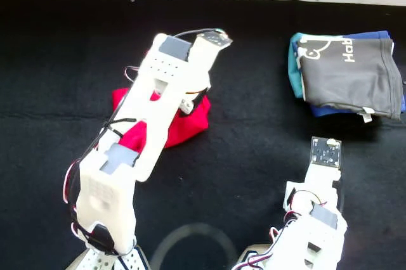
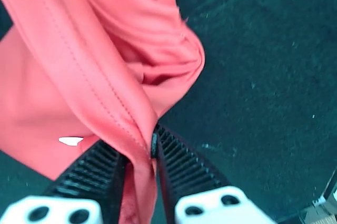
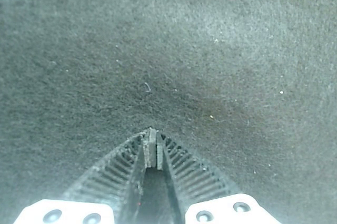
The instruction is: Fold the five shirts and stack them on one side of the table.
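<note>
Looks like the job is getting pretty far along: a stack (image 1: 349, 73) of folded shirts is sitting at the far right side of the bench (image 1: 254, 175), grey one on top with blue and teal edges peeking out underneath, so at least three are lying there, though the exact count isn't something the high view is giving away. The red shirt (image 1: 190, 124) is the one in play right now, lying bunched up near the middle-left of the bench, well apart from the stack, and it's looking more crumpled than folded, so I'm guessing it needs folding properly and carrying over to the pile. The left arm (image 1: 146, 130) is stretching forward and angling down right over the red shirt, and the left gripper (image 2: 152, 140) is clamping down on a stitched hem, with the fabric pinched between the ribbed pads and draping away from them in a loose twist. The right arm (image 1: 317, 213) is sitting tucked back at the near right, below the stack, pointing down at bare bench; the right gripper (image 3: 151, 140) is squeezed closed with nothing in it, tips touching and hovering just over the black cloth.
</note>
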`<move>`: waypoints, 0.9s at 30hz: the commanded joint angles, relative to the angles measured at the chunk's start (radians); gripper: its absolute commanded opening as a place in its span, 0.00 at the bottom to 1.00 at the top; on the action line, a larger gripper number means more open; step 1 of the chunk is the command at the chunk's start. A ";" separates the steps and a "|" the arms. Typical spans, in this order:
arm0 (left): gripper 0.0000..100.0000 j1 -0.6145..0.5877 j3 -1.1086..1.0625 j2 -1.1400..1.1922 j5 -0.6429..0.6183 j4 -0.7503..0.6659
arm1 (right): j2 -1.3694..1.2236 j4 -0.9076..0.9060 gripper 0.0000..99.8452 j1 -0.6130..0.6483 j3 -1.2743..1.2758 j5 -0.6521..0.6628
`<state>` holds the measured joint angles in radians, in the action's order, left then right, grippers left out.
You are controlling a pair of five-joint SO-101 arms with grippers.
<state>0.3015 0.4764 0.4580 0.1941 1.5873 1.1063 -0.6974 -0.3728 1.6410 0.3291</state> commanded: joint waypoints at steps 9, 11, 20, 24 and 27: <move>0.13 0.031 0.005 -0.004 -0.003 -0.048 | 0.002 0.021 0.01 -0.010 0.018 0.003; 0.22 0.031 0.010 -0.007 -0.003 -0.048 | 0.002 0.021 0.01 -0.010 0.018 0.003; 0.21 -0.076 0.266 -0.015 -0.031 -0.020 | 0.002 0.021 0.01 -0.012 0.018 0.003; 0.00 -0.148 0.286 -0.002 -0.029 0.037 | 0.002 0.021 0.01 -0.012 0.018 0.003; 0.01 -0.162 0.179 -0.004 -0.025 0.043 | 0.002 0.021 0.01 -0.012 0.018 0.003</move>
<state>0.1557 0.7050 0.4595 0.1711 1.6210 1.1063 -0.6974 -0.3728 1.6410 0.3291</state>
